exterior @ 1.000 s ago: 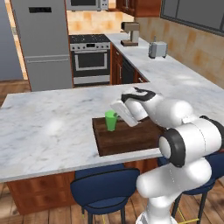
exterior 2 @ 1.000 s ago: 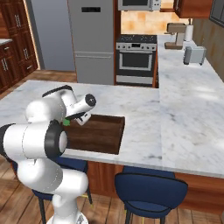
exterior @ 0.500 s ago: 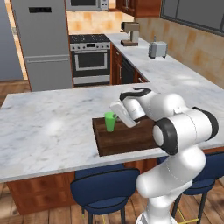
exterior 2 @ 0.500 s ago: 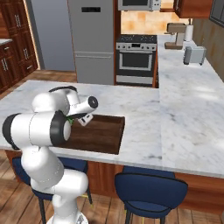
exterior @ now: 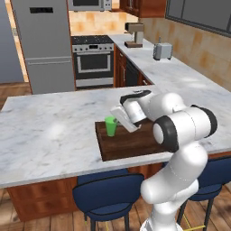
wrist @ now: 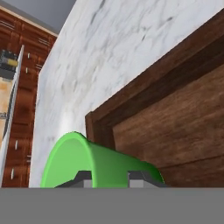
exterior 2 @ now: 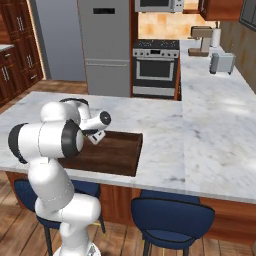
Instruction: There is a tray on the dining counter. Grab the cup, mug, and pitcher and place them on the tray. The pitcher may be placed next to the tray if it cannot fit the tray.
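Green cup (exterior: 110, 126) upright, long axis vertical, mouth facing up, held just above tray's (exterior: 131, 145) left end. Pincer (exterior: 118, 118) gripping cup, fingers (wrist: 83, 179) clasping its sides. Tray lying on dining counter (exterior: 49, 131), white-grey marble. Blue stools tucked under counter's near edge; steel oven (exterior: 93, 63) and fridge (exterior: 45, 43) standing beyond counter.

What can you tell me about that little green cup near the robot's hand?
The cup is a small, bright green tumbler with no handle, plain and smooth like plastic, wider at its open rim. It is held upright just above the left end of the dark wooden tray on the marble counter. The hand is shut on it, its dark fingertips pressed against the cup's wall.
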Robot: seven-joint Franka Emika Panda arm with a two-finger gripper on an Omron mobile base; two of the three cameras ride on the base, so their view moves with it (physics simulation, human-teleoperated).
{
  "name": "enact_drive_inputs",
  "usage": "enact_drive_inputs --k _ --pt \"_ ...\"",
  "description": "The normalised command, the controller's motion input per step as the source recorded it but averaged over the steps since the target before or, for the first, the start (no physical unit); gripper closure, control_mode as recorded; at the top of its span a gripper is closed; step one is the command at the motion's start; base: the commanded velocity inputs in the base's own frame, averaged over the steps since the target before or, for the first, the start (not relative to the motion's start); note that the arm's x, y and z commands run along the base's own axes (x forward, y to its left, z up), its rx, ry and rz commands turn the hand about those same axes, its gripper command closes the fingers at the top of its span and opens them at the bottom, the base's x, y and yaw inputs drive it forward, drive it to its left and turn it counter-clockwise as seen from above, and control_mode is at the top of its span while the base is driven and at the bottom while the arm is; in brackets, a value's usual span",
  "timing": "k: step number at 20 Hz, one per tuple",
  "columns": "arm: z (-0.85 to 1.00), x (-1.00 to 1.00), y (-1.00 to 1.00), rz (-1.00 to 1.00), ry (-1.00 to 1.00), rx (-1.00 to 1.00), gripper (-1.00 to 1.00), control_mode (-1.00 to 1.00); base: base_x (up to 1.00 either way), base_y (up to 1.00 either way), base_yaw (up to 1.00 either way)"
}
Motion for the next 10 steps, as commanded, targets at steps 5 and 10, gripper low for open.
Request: enact_drive_inputs --k 5,10 --pt "-0.06 0.31 0.01 0.00 0.00 0.00 1.00 -1.00 0.00 0.00 0.00" --pt "-0.24 0.10 0.00 0.00 0.00 0.00 1.00 -1.00 0.00 0.00 0.00"
